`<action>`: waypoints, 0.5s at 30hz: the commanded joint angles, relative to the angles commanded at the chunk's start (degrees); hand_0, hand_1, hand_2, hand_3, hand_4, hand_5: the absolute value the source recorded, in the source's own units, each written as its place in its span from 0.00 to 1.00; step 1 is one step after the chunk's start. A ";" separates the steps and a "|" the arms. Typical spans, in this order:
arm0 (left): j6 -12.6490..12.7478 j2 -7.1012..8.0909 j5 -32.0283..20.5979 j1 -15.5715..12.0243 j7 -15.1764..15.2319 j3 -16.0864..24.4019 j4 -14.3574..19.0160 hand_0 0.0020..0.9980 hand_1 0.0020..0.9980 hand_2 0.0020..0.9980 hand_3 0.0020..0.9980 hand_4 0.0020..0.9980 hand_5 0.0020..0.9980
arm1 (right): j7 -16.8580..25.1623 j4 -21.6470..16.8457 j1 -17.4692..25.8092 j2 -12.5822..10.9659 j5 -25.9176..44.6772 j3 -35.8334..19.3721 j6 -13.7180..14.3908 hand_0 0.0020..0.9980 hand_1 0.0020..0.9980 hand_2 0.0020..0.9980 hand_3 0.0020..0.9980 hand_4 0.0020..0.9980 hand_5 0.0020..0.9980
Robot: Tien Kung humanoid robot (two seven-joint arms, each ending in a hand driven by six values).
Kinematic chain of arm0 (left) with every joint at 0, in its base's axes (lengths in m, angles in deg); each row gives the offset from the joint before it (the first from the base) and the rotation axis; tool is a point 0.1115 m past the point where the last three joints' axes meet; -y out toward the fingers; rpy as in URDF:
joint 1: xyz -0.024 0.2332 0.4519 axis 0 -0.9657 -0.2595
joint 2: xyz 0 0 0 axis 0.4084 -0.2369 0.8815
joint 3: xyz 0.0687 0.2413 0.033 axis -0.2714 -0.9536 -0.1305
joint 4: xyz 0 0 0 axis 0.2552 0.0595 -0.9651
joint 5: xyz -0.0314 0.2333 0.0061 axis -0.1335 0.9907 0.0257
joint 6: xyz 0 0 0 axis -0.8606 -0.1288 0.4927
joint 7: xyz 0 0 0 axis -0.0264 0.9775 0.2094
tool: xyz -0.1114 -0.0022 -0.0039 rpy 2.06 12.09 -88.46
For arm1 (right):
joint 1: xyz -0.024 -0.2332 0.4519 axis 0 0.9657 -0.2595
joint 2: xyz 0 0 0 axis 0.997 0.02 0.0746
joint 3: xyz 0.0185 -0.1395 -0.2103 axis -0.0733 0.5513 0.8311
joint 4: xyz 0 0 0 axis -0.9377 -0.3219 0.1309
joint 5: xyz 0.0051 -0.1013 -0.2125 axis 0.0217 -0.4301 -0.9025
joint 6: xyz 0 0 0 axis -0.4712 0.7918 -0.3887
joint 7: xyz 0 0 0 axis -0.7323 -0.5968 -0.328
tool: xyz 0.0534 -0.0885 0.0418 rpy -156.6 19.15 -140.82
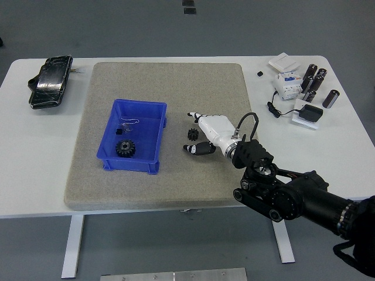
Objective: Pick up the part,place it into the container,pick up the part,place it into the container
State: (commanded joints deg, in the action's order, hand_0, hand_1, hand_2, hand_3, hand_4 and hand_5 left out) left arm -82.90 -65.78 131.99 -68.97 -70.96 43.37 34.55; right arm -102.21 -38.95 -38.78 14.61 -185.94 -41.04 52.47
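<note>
Small gear (191,134) lies just beyond the right robot hand (206,133), fingers spread and empty; second pickup: close around it.

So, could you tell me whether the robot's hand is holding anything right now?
Nothing is held: the right hand is open beside the small black gear on the grey mat.

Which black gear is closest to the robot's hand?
The small gear lying on the grey mat, right beside the right hand. The bigger gear sits farther off, inside the blue bin.
</note>
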 joint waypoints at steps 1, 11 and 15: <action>0.00 0.03 0.06 0.04 0.00 0.09 0.00 0.67 0.64 0.60 0.63 0.72 0.57 | 0.01 0.22 -0.07 0.14 0.00 0.06 -0.06 0.59 0.57 0.64 0.69 0.47 0.26; 0.07 0.02 -0.01 0.10 0.22 0.21 0.00 0.64 0.64 0.60 0.62 0.72 0.57 | 0.69 1.83 -0.05 1.83 -0.50 0.00 0.64 0.51 0.48 0.52 0.58 0.39 0.13; 0.09 0.03 -0.17 0.07 0.29 0.15 0.00 0.64 0.64 0.60 0.62 0.72 0.57 | 0.55 2.05 -0.01 2.09 -0.79 0.07 0.47 0.50 0.45 0.38 0.45 0.19 0.01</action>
State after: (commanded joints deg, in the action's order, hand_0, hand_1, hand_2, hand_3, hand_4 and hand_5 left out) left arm -82.80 -65.75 131.82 -68.90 -70.66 43.53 34.55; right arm -101.66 -36.90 -38.79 16.70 -186.73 -40.98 52.94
